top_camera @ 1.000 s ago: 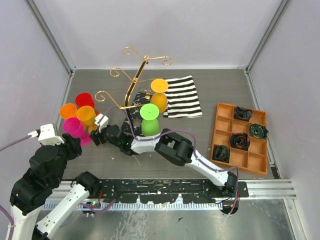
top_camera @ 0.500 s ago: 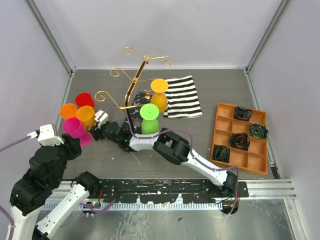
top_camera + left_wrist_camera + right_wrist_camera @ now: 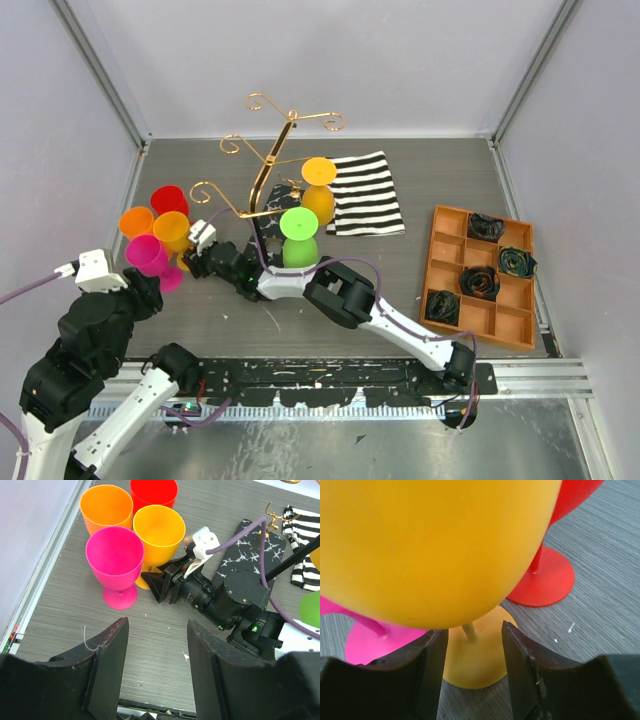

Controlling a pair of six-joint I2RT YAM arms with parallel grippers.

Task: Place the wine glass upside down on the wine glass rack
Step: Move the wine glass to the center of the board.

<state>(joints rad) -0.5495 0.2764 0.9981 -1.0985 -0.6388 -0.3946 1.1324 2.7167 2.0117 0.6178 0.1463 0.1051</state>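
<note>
Left fingers (image 3: 107, 655): spread wide, gripping nothing, hovering over the bench (image 3: 55, 615); pink glass (image 3: 115, 555) stands just ahead of them.
Wine glass (image 3: 430, 545): the amber one, upright in the cluster, and its thin stem sits right between the right fingers, bowl above them.
Right fingers (image 3: 430, 665): apart, one on either side of that stem, not clamped.
Wine glass rack (image 3: 273, 165): behind the right fingers, back along the arm, apart from them.

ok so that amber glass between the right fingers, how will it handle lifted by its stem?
Probably top-heavy: the amber glass has a wide bowl on a thin stem, so it may swing in the right gripper. Looks like smooth plastic: likely light, maybe slippery. Pink glass and red glass stand close; a nudge could tip them.
</note>
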